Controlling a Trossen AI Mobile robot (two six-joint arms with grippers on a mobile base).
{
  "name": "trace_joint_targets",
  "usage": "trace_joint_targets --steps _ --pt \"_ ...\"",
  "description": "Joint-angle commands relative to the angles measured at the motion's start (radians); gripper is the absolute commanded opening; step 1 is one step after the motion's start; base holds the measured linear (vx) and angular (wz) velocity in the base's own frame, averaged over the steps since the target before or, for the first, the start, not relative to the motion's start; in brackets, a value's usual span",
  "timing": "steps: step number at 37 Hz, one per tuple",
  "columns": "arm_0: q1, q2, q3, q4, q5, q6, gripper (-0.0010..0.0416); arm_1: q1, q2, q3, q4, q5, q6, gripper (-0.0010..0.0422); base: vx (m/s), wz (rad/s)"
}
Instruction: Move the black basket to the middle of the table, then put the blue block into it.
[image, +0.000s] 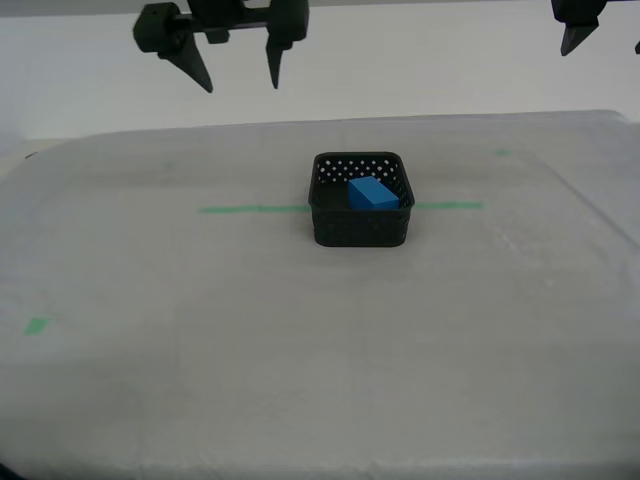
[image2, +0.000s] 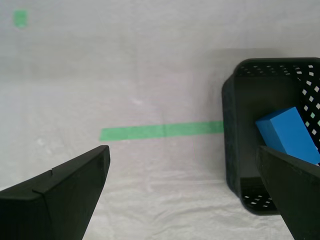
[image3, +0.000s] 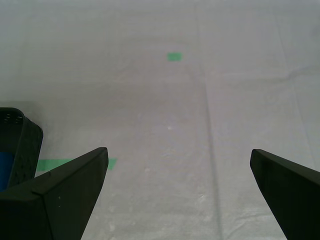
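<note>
The black basket (image: 361, 200) stands on the table (image: 300, 350), across the thin green tape line (image: 255, 209). Inside it the blue block (image: 373, 193) lies tilted against a wall; the second wrist view shows the block (image2: 287, 135) in the basket (image2: 235, 125). My second gripper (image: 232, 70) hangs open and empty high at the exterior view's upper left, well above the table, its jaws (image2: 182, 150) spread wide. My first gripper (image: 603, 40) is at the exterior view's upper right, partly cut off, open and empty (image3: 178, 151), with a corner of the basket (image3: 22, 145) just in its view.
Small green marks lie on the cloth at the exterior view's near left (image: 38, 325) and far right (image: 503, 152). The table's far edge meets a pale wall. Whitish cloth spreads around the basket on all sides.
</note>
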Motion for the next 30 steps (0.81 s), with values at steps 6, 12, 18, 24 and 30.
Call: trace_joint_targets --steps 6,12,18,24,30 --pt "0.000 0.000 0.000 0.001 0.003 0.001 0.0399 0.069 -0.148 -0.166 0.059 0.000 0.002 0.0401 0.000 0.000" --pt "0.000 0.000 0.000 0.001 0.003 0.001 0.0399 0.109 -0.232 -0.239 0.059 -0.003 0.021 0.0401 0.000 0.000" --pt "0.000 0.000 0.000 0.001 0.003 0.001 0.0399 0.140 -0.277 -0.251 0.045 -0.011 0.058 0.0401 0.000 0.000" --pt "0.000 0.000 0.000 0.001 0.003 0.001 0.0398 0.154 -0.290 -0.249 0.044 -0.011 0.117 0.0401 0.000 0.000" --pt "0.000 0.000 0.000 0.001 0.003 0.001 0.0399 0.159 -0.287 -0.249 0.049 -0.011 0.161 0.0401 0.000 0.000"
